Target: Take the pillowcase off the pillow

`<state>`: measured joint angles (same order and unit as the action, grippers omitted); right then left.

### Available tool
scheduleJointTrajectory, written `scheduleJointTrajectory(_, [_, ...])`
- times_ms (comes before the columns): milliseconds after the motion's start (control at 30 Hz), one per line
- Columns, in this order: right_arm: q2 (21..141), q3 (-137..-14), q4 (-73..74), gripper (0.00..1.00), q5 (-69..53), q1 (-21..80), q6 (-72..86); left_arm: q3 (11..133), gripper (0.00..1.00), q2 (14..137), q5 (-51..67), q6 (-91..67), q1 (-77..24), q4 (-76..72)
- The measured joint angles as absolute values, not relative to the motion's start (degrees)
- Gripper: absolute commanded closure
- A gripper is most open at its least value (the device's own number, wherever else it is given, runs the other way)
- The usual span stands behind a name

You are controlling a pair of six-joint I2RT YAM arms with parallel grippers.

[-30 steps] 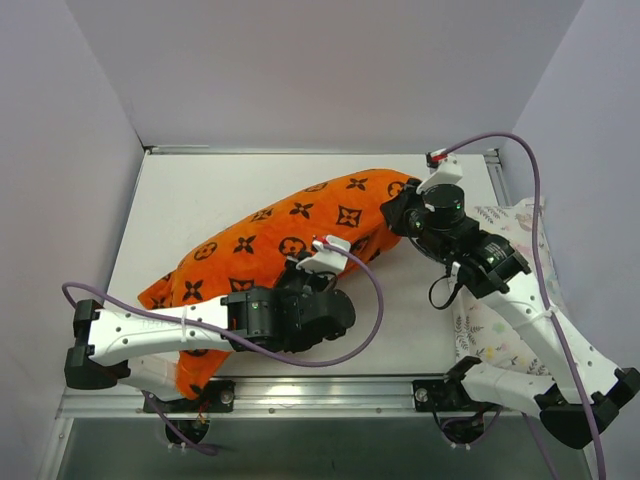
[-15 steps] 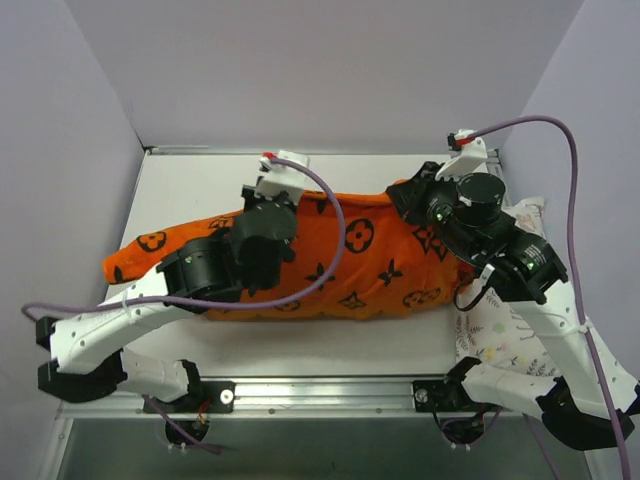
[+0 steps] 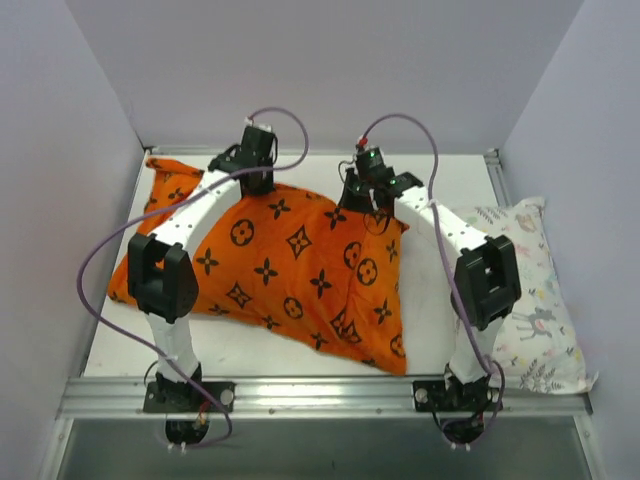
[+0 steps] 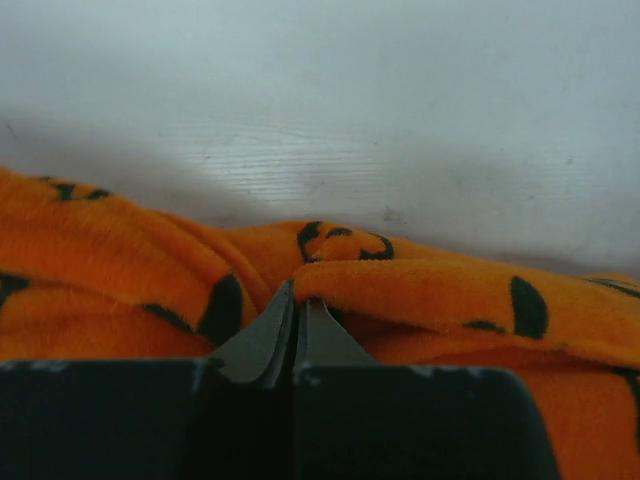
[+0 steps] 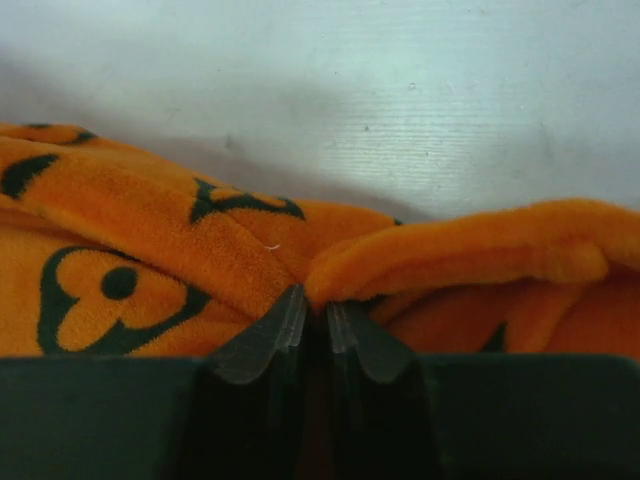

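- My left gripper is reached out to the far side of the table; its jaws are pressed together on a fold of the pillowcase.
- My right gripper is out there too, near the left one; its jaws pinch another fold of the same orange cloth.
- The pillowcase lies wide and loose across the middle of the table; its far edge is bunched where both grippers hold it.
- It looks empty, so I think no pillow is inside.
- A small pillow with animal pictures lies at the right edge.
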<state>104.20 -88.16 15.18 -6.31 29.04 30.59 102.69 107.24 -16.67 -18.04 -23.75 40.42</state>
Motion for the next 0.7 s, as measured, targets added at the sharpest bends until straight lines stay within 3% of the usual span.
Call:
scheduleJointTrajectory(33, [105.9,-88.9,15.1,0.7,-6.3,28.7,30.6,102.2,1.0,109.1,-15.8,-18.4,-23.4,40.1])
scheduleJointTrajectory(67, [107.7,-89.9,15.2,0.45,-6.6,28.2,30.6,102.0,0.96,110.3,-15.2,-18.8,-23.2,39.6])
scheduleJointTrajectory(100, [108.5,-90.9,15.7,0.35,-6.8,27.9,30.8,102.0,0.83,111.0,-14.5,-18.9,-23.1,39.2])
scheduleJointTrajectory(167, [108.9,-93.2,17.2,0.18,-7.0,27.6,30.1,102.2,0.43,111.2,-13.3,-18.9,-23.0,38.3])
scheduleJointTrajectory(200, [108.7,-94.6,17.8,0.14,-7.1,27.5,30.0,102.7,0.26,110.9,-12.8,-18.8,-23.0,38.0])
scheduleJointTrajectory(300, [107.3,-99.2,18.7,0.07,-6.9,27.2,29.0,103.1,0.16,108.6,-11.9,-18.9,-23.1,36.1])
scheduleJointTrajectory(500, [98.5,-101.3,20.0,0.05,-6.3,24.4,28.8,102.3,0.11,97.8,-13.6,-17.6,-26.8,34.0])
scheduleJointTrajectory(700, [79.3,-85.3,18.9,0.07,-3.2,21.8,29.4,93.4,0.09,82.5,-18.3,-15.6,-44.2,30.2])
